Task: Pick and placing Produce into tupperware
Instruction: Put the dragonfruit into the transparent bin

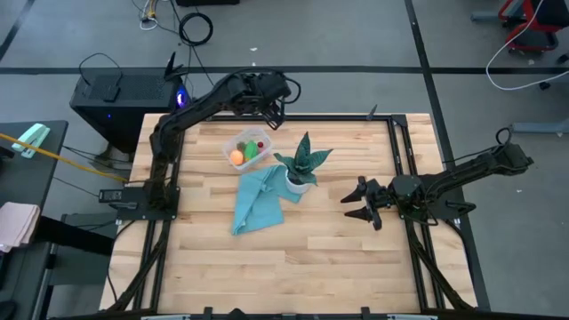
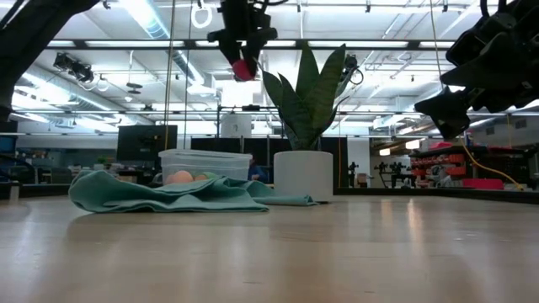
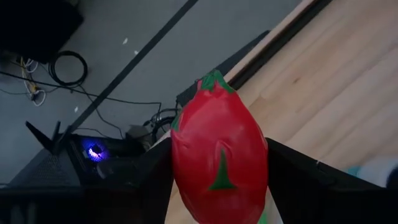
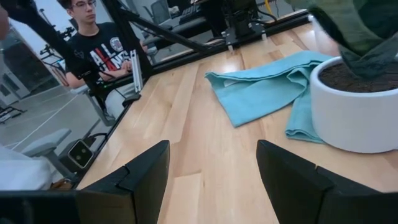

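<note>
Red produce (image 3: pixel 219 167) clamped between fingers of left gripper (image 1: pixel 271 114), held high near top centre of high view, just above tupperware (image 1: pixel 246 148). Judged light, smooth, slippery; mid-body grip suited. Right gripper (image 1: pixel 366 204) parked right-centre, fingers spread.

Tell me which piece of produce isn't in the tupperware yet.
The red one: the left tool holds it in the air, while the orange and green ones lie in the tupperware.
</note>
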`<state>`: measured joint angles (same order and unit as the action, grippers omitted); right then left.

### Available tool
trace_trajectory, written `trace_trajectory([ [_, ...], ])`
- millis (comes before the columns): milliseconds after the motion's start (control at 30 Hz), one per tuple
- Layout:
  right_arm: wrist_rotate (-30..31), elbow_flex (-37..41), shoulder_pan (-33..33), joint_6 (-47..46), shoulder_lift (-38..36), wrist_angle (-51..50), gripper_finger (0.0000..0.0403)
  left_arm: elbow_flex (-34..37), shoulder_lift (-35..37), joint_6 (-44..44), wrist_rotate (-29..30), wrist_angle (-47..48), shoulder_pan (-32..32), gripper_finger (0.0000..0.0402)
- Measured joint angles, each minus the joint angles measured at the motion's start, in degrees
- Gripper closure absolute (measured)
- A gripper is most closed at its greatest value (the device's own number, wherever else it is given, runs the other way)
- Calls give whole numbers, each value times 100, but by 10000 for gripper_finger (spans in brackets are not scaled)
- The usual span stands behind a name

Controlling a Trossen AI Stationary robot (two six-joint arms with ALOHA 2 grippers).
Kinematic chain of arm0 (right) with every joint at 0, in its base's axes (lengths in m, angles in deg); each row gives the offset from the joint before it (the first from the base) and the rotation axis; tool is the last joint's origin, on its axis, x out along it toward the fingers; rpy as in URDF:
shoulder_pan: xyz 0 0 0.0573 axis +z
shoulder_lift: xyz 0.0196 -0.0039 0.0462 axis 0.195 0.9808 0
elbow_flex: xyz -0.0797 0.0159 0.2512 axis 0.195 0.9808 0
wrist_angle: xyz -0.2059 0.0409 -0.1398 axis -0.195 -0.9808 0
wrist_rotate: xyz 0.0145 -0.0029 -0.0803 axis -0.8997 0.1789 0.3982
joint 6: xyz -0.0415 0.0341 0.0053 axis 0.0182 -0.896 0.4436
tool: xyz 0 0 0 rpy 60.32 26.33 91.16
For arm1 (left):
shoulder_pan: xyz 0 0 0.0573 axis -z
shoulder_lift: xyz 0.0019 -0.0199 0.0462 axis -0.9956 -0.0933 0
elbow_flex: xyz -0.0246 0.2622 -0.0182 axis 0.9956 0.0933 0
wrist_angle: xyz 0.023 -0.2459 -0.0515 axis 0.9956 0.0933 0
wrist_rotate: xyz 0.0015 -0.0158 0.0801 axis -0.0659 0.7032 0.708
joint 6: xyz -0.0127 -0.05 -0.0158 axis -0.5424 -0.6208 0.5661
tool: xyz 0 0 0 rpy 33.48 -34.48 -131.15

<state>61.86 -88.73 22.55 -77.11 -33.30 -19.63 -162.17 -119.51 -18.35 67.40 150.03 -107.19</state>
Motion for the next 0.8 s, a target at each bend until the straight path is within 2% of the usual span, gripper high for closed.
trace_trajectory([
  [300,166,0,232,7,-2,-2,157,0,-393,-38,-70,-177,-92,165],
  [633,338,2,434,-1,0,2,157,2,-729,-164,-100,871,-113,163],
  [800,369,2,437,-28,0,2,157,0,-724,-291,-96,1043,-113,166],
])
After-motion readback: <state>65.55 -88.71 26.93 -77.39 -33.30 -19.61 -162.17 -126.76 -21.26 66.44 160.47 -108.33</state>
